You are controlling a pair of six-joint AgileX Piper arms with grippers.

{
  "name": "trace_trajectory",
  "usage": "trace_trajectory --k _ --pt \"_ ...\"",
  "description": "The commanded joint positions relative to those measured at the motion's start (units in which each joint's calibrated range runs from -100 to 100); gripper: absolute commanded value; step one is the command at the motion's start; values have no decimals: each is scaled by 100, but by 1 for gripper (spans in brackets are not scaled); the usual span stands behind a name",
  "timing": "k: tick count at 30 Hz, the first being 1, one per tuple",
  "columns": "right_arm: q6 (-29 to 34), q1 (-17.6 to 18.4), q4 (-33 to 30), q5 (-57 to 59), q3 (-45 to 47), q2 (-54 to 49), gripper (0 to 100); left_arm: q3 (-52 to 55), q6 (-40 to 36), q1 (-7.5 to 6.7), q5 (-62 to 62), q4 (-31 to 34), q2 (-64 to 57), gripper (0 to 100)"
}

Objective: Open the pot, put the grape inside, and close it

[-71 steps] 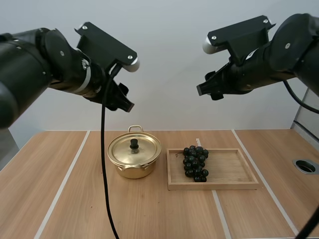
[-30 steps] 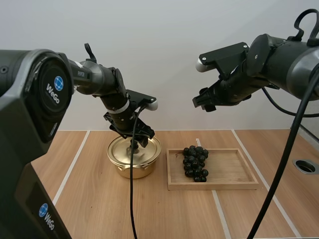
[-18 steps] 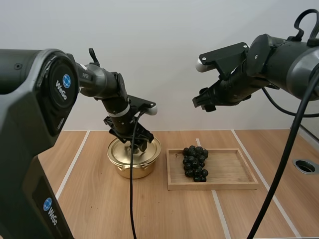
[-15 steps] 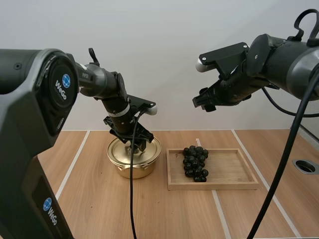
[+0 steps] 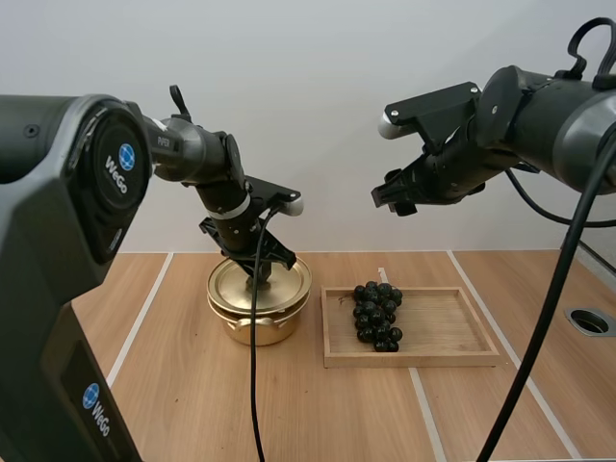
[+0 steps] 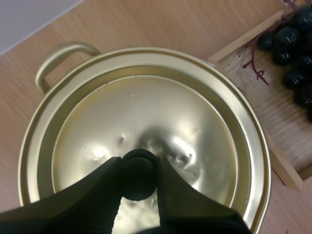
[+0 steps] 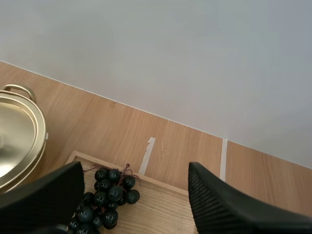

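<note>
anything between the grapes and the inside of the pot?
Yes: the lid covers the pot, with the left gripper pinching its knob. Nothing else visible lies between grapes and pot.

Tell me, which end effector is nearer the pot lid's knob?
Left. The left end effector pinches the lid's black knob; the right end effector hangs open high up, over toward the grapes.

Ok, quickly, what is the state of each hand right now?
Left hand: closed on the lid knob.
Right hand: open, holding nothing.
</note>
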Motion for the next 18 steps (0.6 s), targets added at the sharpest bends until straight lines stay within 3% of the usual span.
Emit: trace_trajectory --k 1,18 --pt "58 4 -2 -49 -47 77 100 -166 -20 -32 41 -8 -297 0" --pt "215 4 488 217 -47 1859 100 -714 -20 -32 167 -19 -2559 0"
